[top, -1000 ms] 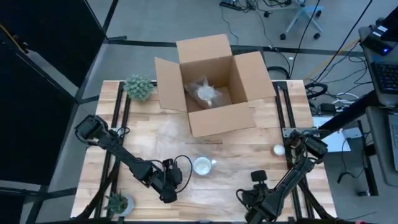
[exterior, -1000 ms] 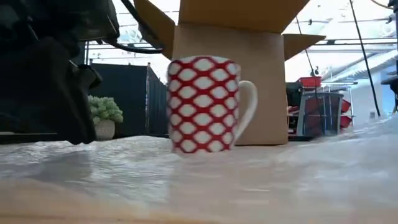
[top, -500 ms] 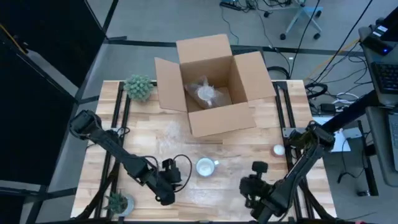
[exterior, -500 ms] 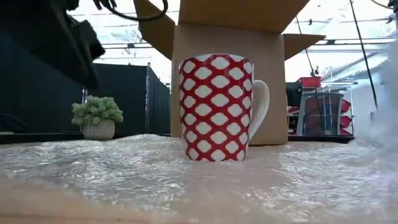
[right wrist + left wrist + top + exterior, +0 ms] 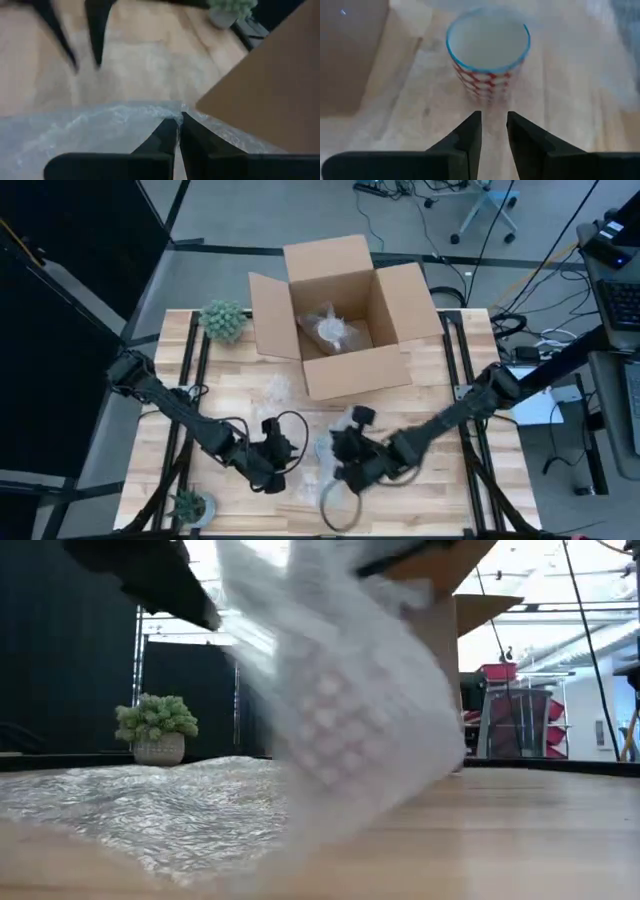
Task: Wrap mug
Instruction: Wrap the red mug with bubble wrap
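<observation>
We look straight down on the table (image 5: 400, 395); our level, close low view probably shares the box (image 5: 345, 310).

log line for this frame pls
step: folding wrap over mug | right gripper: shut on bubble wrap | left gripper: open, beside mug

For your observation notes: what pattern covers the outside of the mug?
Red with white diamond-like patches on the mug, clearest in the left wrist view.

Mug (image 5: 487, 50) on table (image 5: 240, 405), before box (image 5: 340, 315), under bubble wrap (image 5: 350, 700).
</observation>
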Controlling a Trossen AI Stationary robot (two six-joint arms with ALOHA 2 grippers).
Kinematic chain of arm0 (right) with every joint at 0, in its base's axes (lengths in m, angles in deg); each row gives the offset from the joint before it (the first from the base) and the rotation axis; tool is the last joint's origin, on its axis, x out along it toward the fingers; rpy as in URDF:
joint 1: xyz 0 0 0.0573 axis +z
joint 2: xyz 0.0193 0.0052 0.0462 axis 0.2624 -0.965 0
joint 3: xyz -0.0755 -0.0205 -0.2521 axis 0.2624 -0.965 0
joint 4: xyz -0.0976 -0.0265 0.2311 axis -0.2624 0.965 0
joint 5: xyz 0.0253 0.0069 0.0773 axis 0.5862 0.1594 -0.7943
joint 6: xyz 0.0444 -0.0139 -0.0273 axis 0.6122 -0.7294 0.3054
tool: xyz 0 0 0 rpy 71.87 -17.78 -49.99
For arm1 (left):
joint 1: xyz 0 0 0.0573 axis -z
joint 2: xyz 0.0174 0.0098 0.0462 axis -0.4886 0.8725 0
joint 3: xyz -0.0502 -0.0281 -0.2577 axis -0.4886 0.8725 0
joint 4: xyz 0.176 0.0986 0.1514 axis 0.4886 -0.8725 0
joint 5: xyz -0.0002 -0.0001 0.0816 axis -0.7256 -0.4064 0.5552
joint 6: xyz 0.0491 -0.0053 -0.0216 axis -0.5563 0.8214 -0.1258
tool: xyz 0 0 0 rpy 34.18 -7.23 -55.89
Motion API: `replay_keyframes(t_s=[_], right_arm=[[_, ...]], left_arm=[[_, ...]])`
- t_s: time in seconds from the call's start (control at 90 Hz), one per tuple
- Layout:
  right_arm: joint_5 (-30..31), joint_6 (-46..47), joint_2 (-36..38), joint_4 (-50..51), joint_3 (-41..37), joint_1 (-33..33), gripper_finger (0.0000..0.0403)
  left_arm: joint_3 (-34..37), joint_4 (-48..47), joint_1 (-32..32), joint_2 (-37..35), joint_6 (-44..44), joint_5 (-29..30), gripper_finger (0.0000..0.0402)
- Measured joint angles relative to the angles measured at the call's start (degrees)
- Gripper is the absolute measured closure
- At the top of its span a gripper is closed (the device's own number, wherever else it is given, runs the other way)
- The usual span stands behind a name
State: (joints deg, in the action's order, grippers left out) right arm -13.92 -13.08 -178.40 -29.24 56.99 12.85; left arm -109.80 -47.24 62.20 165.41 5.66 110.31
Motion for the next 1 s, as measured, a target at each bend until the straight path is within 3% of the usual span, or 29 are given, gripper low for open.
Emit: replay_keyframes(t_s=[0.2, 0.444, 0.567, 0.7, 0.822, 1.0], right_arm=[[-5.8, -0.1, -3.6, -4.0, 0.0, -4.5, 0.0403], [-6.3, 0.0, -7.9, -10.6, 0.0, -7.5, 0.0392], [-11.2, -1.0, -7.7, -14.4, 0.0, -9.1, 0.0355], [-15.6, -2.4, -6.9, -17.8, 0.0, -10.4, 0.0297], [-18.7, -2.2, -6.9, -17.9, 0.0, -10.9, 0.0246], [-21.8, -5.4, -6.8, -15.6, -0.2, -10.8, 0.0195]], left_arm=[[0.0, 3.2, -1.5, -0.5, -4.3, 0.1, 0.032], [-0.1, -9.5, 0.5, -7.8, 1.6, -0.2, 0.032], [-0.1, -11.4, 2.3, -11.5, 3.3, 2.2, 0.032], [0.0, -3.5, 2.7, -12.3, -1.7, 4.5, 0.032], [1.0, 8.1, 0.8, -9.0, -7.8, 1.7, 0.032], [1.4, 11.0, -2.0, -1.8, -8.3, -1.1, 0.032]])
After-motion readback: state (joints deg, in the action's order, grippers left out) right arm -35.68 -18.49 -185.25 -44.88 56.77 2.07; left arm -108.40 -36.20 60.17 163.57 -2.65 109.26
